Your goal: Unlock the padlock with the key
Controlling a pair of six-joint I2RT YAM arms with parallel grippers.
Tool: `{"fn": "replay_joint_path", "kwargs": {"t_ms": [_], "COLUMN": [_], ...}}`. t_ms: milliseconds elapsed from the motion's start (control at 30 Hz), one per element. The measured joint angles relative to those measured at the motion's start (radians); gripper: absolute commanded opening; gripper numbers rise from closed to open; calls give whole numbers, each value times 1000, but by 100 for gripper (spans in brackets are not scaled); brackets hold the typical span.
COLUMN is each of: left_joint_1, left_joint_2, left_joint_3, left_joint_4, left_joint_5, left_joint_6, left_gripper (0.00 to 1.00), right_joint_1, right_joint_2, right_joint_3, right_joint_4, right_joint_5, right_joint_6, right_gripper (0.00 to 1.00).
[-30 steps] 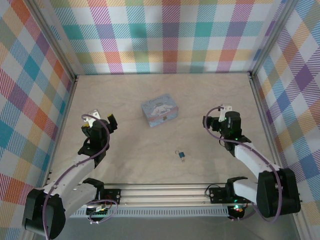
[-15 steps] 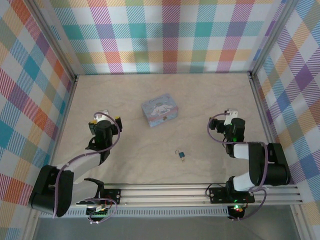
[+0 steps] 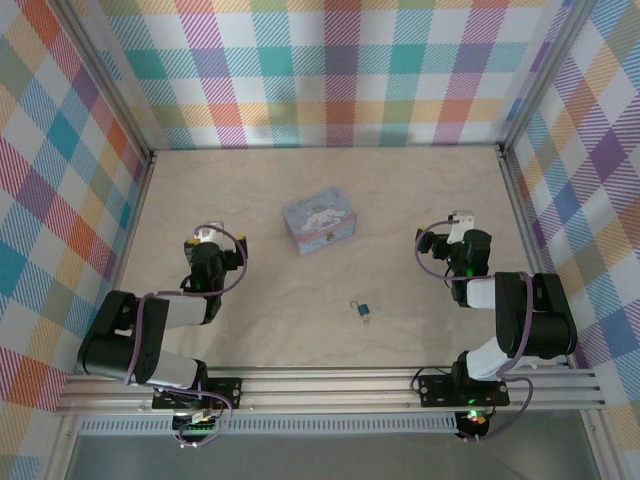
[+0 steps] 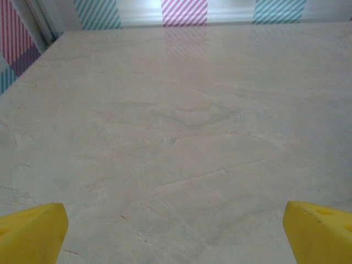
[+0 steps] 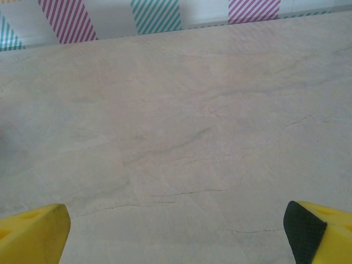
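Seen from above, the padlock (image 3: 363, 309) is lying flat on the pale, marble-patterned desk (image 3: 270, 320). Its blue-teal body is sitting toward the near edge and its thin silvery shackle is pointing left and slightly away from us. A pale speck that we are taking for the key (image 3: 368, 320) is sitting at the padlock's near side (too small for us to tell whether the two are touching). Both are lying between the two arms, near the metal rail (image 3: 320, 383) at the front. The pale-blue cartoon-printed tin box (image 3: 320, 222) is standing farther back, around the middle of the desk.

The left arm (image 3: 150, 325) is moving a little above the desk on the left side and the right arm (image 3: 510, 320) is hovering almost still on the right, each well apart from the padlock.

Through the left wrist camera we are seeing the left pincer (image 4: 176, 234) released. Its yellow fingertips (image 4: 30, 234) are spread to the bottom corners, with bare desk between them. Through the right wrist camera the right pincer (image 5: 176, 234) is gaping just as wide, its yellow fingertips (image 5: 33, 231) far apart (a dark pad is showing on the inner face of the right-hand one). Striped plaid walls (image 3: 340, 70) are closing in the desk on three sides.
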Motion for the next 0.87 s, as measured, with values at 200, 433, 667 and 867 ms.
{"fn": "replay_joint_path", "kwargs": {"t_ms": [200, 433, 667, 867], "left_joint_1": [20, 73, 73, 73], "left_joint_2": [113, 120, 120, 120], "left_joint_3": [5, 77, 77, 77], "left_joint_4": [60, 15, -10, -11], "left_joint_5": [24, 37, 46, 46], "left_joint_6": [-10, -55, -61, -61], "left_gripper": [100, 100, 100, 100], "right_joint_1": [0, 0, 1, 3], "right_joint_2": [0, 0, 0, 0], "right_joint_3": [0, 0, 0, 6], "right_joint_4": [-17, -18, -18, -28], "right_joint_5": [-5, -5, -4, -5], "right_joint_6": [0, 0, -1, -6], "right_gripper": [100, 100, 100, 100]}}
